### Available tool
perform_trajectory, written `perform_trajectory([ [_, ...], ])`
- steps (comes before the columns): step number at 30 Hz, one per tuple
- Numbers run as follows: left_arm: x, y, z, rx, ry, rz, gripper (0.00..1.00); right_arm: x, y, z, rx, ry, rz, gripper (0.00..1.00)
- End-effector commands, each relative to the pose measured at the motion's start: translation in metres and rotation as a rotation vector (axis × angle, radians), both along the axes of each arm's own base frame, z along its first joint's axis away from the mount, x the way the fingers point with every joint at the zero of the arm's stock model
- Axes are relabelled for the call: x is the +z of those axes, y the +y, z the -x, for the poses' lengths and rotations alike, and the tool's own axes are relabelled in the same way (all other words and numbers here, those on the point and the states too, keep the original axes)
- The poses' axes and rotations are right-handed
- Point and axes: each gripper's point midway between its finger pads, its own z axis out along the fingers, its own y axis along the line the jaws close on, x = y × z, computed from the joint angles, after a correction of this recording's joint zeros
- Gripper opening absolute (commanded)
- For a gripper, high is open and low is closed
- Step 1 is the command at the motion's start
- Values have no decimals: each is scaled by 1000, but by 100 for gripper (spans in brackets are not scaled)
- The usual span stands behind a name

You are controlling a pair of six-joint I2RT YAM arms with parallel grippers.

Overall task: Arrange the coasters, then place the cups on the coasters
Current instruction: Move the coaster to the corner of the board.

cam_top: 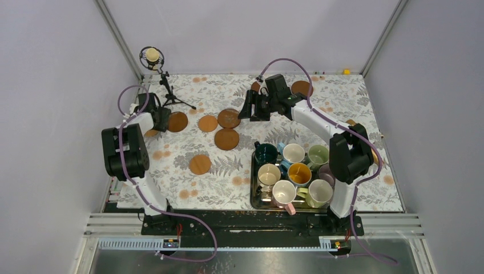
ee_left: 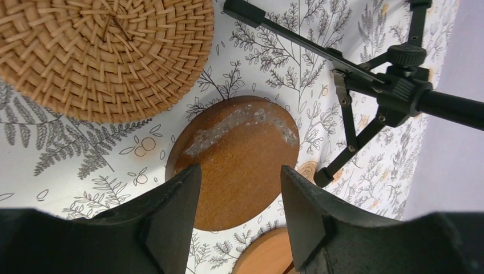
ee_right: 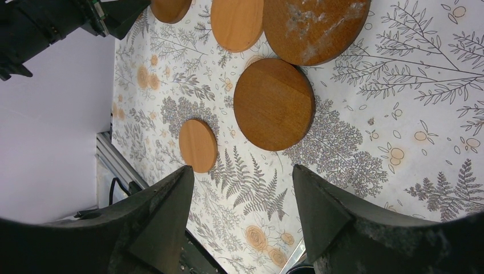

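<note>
Then, left pincer (ee_left: 238, 171): gaped over scuffed coaster (ee_left: 228, 142)
Right pincer (ee_right: 241, 171): open, empty, above tabletop (ee_right: 399, 114)
Cups (cam_top: 294, 153): stood clustered in tray (cam_top: 253, 194)

You have a white tablecloth printed with grey ferns and small orange flowers (cam_top: 228, 171) covering the whole work surface. At its far left corner stands a black folding tripod stand (cam_top: 171, 97), legs spread on the cloth, carrying a cream foam-capped microphone in a black ring mount (cam_top: 152, 56). The left wrist view shows you that stand's hub and legs (ee_left: 399, 85) close up. On the right half, towards the near edge, sits a rectangular steel tray (cam_top: 252, 191). A small yellow object (cam_top: 346, 71) lies at the far right corner; what it is cannot be told. Pale lavender walls (cam_top: 51, 85) and bare aluminium corner posts (cam_top: 117, 37) enclose the table.
</note>
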Motion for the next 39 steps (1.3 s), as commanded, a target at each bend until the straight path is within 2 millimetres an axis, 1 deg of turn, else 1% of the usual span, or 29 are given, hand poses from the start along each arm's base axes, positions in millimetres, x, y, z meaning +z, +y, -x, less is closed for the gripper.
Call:
perform_trajectory([
  [1, 7, -3, -22, -28, -50, -5, 54, 27, -5, 0, 1, -65, -19, 72],
  [5, -3, -10, -16, -41, -19, 1, 54, 25, -5, -1, -1, -63, -17, 72],
  [7, -7, -17, -8, -54, 27, 10, 54, 24, -5, 0, -1, -61, -16, 72],
  [12, -10, -38, 13, -89, 89, 39, 54, 23, -5, -1, -5, -59, -14, 72],
  [16, -15, -44, 26, -87, 110, 40, 54, 24, -4, -1, -3, -57, -19, 72],
  [18, -9, -47, 27, -104, 91, 38, 54, 23, -5, 0, -4, -56, -15, 72],
  [20, 4, -54, 24, -148, 55, 20, 53, 22, -6, 1, -5, -55, -13, 72],
  [23, 22, -75, 26, -233, 8, -6, 53, 23, -6, 1, -6, -55, -17, 72],
  [26, 28, -97, 46, -256, 25, 18, 55, 26, -6, 1, -7, -60, -20, 72],
  [27, 34, -102, 54, -247, 17, 32, 55, 26, -6, 1, -7, -61, -19, 72],
  [28, 32, -110, 64, -257, 33, 38, 56, 27, -7, 1, -8, -64, -18, 72],
  [29, 40, -117, 71, -258, 18, 44, 56, 27, -7, 1, -8, -66, -18, 72],
  [30, 42, -121, 80, -256, 22, 51, 57, 27, -7, 1, -9, -63, -18, 72],
  [34, 47, -146, 122, -277, 47, 89, 61, 27, -6, 4, -7, -59, -28, 72],
  [37, 49, -166, 155, -294, 38, 125, 61, 29, -7, 5, -6, -66, -32, 72],
  [38, 46, -173, 168, -296, 42, 135, 60, 29, -7, 5, -6, -67, -33, 72],
  [39, 48, -179, 177, -299, 29, 143, 60, 29, -7, 5, -6, -67, -35, 72],
])
